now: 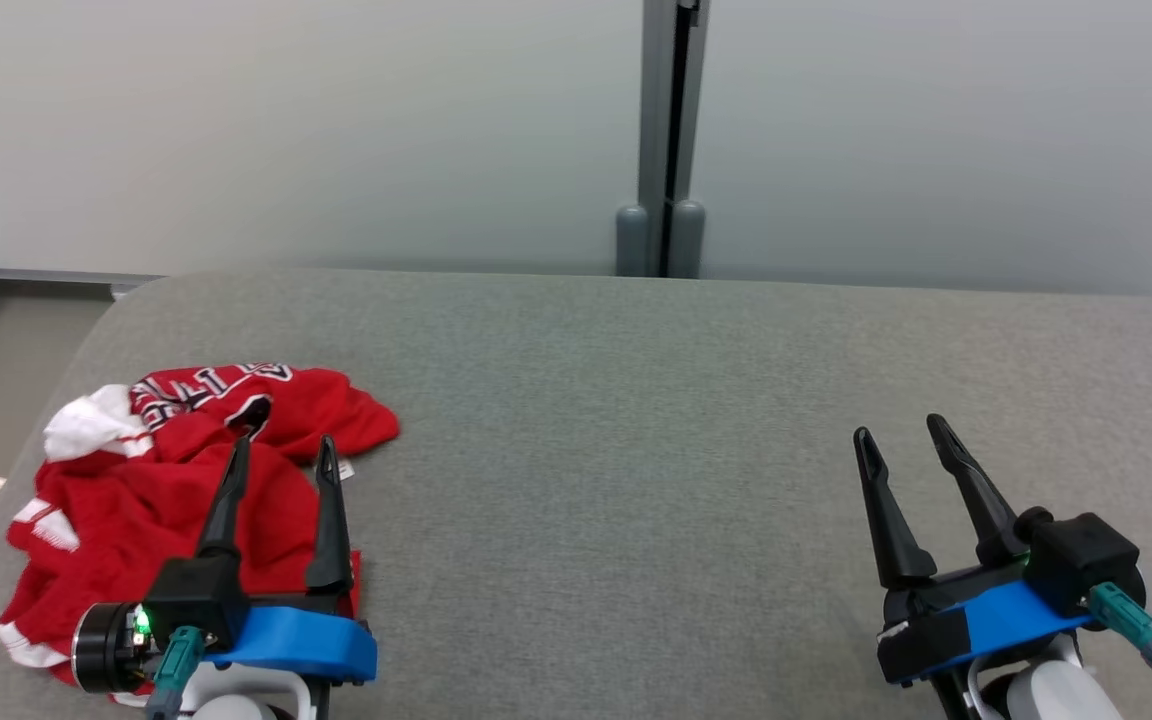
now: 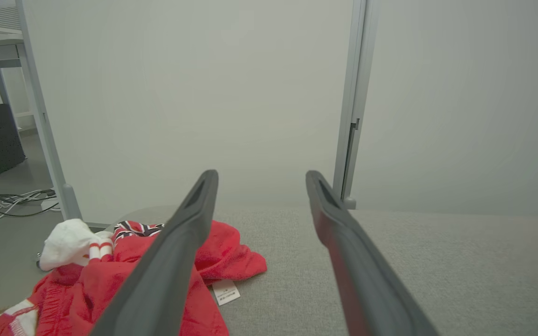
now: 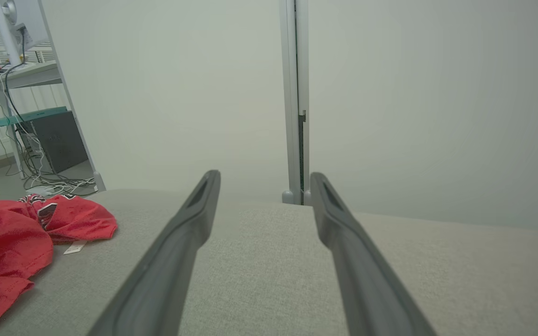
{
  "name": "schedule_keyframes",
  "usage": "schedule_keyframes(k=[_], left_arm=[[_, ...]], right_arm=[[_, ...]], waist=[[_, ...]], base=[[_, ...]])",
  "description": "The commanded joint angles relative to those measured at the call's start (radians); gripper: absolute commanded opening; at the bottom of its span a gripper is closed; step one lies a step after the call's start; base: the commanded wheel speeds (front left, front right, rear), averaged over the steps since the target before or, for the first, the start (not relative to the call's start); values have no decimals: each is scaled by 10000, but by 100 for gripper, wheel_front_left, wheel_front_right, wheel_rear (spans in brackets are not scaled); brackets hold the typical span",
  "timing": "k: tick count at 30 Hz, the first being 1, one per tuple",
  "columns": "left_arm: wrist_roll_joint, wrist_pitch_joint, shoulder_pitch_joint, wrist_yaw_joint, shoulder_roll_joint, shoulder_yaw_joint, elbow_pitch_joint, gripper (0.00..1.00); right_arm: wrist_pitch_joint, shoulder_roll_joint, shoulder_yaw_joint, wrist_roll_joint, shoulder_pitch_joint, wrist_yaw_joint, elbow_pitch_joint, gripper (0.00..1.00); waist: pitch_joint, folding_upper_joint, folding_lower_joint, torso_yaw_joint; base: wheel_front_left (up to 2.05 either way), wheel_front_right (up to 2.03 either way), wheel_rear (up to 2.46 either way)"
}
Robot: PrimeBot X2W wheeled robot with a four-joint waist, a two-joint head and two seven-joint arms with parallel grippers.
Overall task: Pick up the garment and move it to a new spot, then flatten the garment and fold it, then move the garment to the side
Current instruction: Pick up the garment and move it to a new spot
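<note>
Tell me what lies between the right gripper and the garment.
Bare grey surface separates the right gripper from the garment; the head view shows it.

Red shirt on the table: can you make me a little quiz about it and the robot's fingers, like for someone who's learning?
1. True or false: the red garment lies crumpled at the left end of the grey table.
2. Which are nearer the garment? A) left fingers B) right fingers C) both the same
3. Fill in: the right fingers are ___ and hold nothing.
Key: 1 true; 2 A; 3 open.
</note>
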Motion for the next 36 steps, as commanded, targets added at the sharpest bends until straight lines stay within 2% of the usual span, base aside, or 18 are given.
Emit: schedule_keyframes(k=[1, 13, 19, 25, 28, 36], left_arm=[[-72, -48, -17, 33, 28, 27, 29, 100], [-136, -41, 48, -43, 16, 262, 292, 100], [-178, -41, 130, -50, 13, 498, 348, 100], [-671, -41, -70, -123, 13, 704, 975, 100], [-970, 54, -461, -373, 77, 678, 1689, 100], [-1669, 2372, -1801, -641, 500, 699, 2599, 100]], right_arm=[[-40, -9, 44, 18, 143, 3, -20, 100], [-37, 3, 716, 298, 139, 3, -21, 100], [-37, -26, 1044, 386, 17, 3, 24, 100], [-37, -65, 1231, 443, -92, 3, 60, 100], [-37, -126, 1251, 460, -94, 3, 66, 100], [-37, -149, 1226, 525, -214, 3, 36, 100]], waist=[[101, -1, -2, 314], [58, -1, -2, 2894], [87, -1, -2, 3633], [99, -1, -2, 3686], [98, -1, -2, 3511], [378, -1, -2, 2783]], base=[[0, 0, 0], [0, 0, 0], [0, 0, 0], [0, 0, 0], [0, 0, 0], [0, 0, 0]])
